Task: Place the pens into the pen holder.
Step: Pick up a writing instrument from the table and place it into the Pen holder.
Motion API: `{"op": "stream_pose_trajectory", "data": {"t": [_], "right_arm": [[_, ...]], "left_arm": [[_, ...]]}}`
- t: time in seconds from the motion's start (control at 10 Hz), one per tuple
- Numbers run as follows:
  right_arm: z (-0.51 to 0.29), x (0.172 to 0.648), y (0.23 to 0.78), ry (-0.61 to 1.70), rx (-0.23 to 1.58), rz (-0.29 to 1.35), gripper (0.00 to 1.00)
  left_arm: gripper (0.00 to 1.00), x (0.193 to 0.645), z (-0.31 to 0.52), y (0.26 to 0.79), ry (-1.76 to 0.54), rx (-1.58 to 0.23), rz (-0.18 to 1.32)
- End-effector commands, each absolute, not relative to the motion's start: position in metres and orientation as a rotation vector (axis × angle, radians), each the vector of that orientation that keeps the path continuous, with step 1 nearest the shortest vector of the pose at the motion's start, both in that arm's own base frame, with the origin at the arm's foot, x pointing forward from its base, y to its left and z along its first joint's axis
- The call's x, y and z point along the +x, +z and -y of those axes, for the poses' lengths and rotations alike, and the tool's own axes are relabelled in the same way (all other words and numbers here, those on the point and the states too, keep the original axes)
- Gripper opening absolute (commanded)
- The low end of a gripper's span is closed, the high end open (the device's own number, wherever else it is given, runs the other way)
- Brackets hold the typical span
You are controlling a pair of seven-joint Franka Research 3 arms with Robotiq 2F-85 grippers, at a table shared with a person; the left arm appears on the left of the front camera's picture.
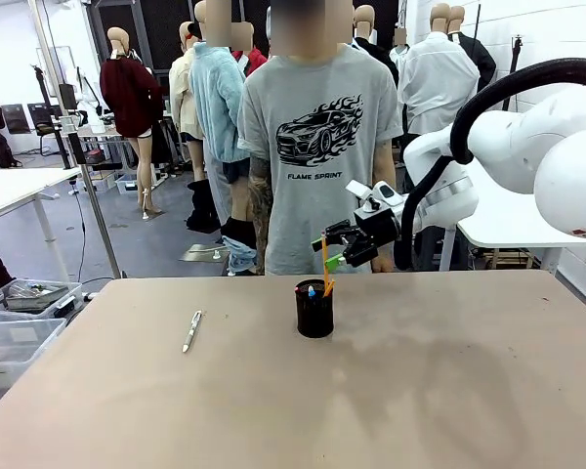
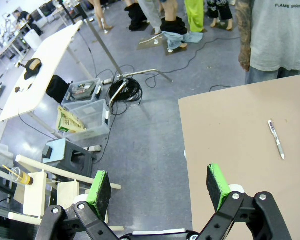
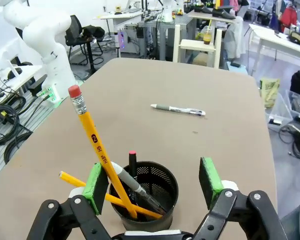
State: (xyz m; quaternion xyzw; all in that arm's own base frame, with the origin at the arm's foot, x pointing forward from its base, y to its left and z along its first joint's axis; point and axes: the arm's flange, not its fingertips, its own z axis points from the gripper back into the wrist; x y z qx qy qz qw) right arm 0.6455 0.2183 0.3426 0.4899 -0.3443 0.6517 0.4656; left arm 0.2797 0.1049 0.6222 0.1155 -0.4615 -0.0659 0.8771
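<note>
The right gripper hangs directly above the pen holder, jaws spread wide and gripping nothing. The orange-yellow pencil stands tilted in the holder, pink end up, its shaft passing close by one green pad. The silvery-white pen lies flat on the table, well apart from the holder. The left gripper is released and empty, beside the table edge

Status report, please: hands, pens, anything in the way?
Left hand open, right hand open over pen holder. Pencil leaning in holder; silvery pen lies on table. Nothing blocking it.
</note>
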Motion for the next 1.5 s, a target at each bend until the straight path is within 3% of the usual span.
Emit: {"op": "stream_pose_trajectory", "data": {"t": [0.0,0.7,1.1,1.4], "right_arm": [[-0.226,0.66,0.337,1.592,1.168,0.754,0.92],[-0.226,0.656,0.331,1.613,0.975,0.397,0.92],[-0.223,0.653,0.34,1.62,0.83,0.29,0.92],[-0.179,0.625,0.373,1.567,0.683,0.338,0.92]], "left_arm": [[1.0,0.281,-0.105,0.623,-0.134,0.241,0.969],[1.0,0.281,-0.105,0.623,-0.134,0.241,0.969],[1.0,0.281,-0.105,0.623,-0.134,0.241,0.969],[1.0,0.281,-0.105,0.623,-0.134,0.241,0.969]]}}
